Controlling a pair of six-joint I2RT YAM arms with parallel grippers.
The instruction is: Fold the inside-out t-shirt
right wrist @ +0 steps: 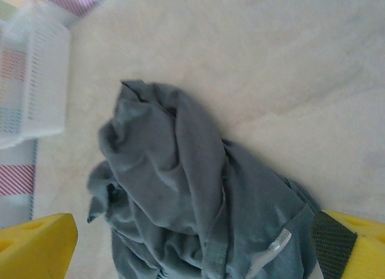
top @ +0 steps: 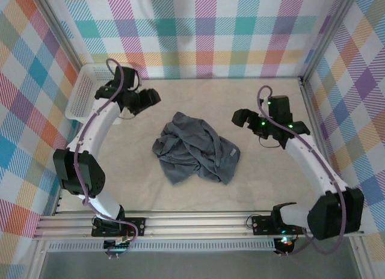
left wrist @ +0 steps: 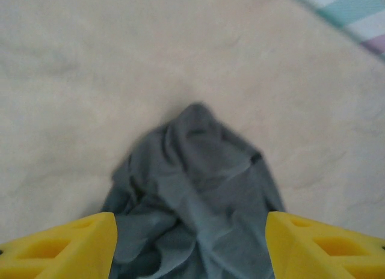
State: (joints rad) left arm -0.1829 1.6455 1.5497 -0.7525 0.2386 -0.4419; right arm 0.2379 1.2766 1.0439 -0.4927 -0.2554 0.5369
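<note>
The inside-out t-shirt lies crumpled in a heap in the middle of the table, apart from both arms. The left gripper hangs beyond its far-left side, jaws spread and empty. The right gripper hovers just to its right, open wider and holding nothing

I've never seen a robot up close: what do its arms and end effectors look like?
The left arm and right arm have white segments, black joints and purplish cables. Green lights dot the right one. Each end effector's fingers are bright yellow.
</note>
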